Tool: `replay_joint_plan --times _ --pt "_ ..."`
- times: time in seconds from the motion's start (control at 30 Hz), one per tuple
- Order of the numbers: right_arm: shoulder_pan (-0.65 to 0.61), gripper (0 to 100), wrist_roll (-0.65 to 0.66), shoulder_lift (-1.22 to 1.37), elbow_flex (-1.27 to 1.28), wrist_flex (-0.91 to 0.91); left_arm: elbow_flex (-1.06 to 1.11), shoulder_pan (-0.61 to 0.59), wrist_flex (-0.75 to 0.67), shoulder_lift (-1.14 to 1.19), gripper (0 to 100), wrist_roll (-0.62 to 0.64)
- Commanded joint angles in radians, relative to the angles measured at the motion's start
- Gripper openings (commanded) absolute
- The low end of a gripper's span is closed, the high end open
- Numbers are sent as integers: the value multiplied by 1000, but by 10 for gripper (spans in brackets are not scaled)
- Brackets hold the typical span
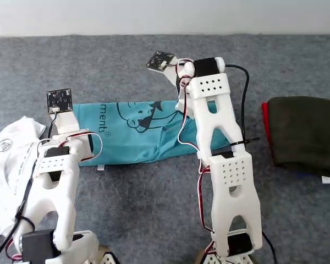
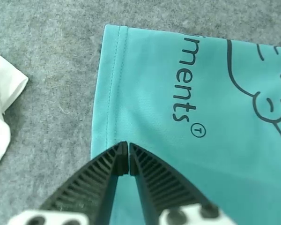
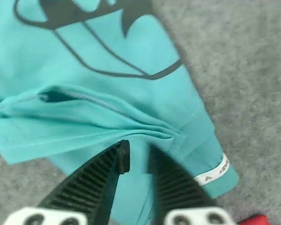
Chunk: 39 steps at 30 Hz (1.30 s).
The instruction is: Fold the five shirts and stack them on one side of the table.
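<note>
- Your left pincer (image 2: 128, 158) is down at the teal shirt (image 1: 132, 132), tips pressed together right on its hemmed side edge, but it isn't pinching the cloth there
- Your right pincer (image 3: 137, 157) sits over the other end of that shirt, its fingers (image 3: 117, 164) a little spread with a narrow gap between them, gripping nothing
- Right beneath it the fabric is bunched into several folds, and a small white tag (image 3: 214, 171) pokes out at the shirt's edge
- From the high view, the teal shirt lies flat across the middle of the grey table (image 1: 143, 214), printed side up, stretched between your two arms
- Over on your left, a white shirt (image 1: 11, 159) lies crumpled at the table's edge, partly under the left arm; it's near the teal hem but not touching it
- Over on your right, well apart from the teal one, there's a folded dark green shirt (image 1: 305, 135) resting on a red shirt (image 1: 265, 124), of which just a thin strip shows along the side nearest the arms
</note>
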Motion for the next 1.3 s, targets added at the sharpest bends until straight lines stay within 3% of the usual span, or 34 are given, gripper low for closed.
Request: replay_joint_plan --times 0.0,0.13,0.27,0.77,0.97,1.27 --pt "-1 12 -6 -205 193 45 -12 -5 5 -6 14 2" --pt "-38 9 -6 -291 428 13 -12 -5 5 -6 14 2" --pt "-67 9 -11 -282 500 -36 -12 -5 5 -6 14 2" --pt "-156 9 -14 -125 427 -381 -12 -5 3 -6 14 2" --pt "-111 9 -12 -177 381 -306 -35 -5 11 -6 14 3" --pt "-71 9 -8 -321 278 -177 -338 -37 388 -140 116 3"
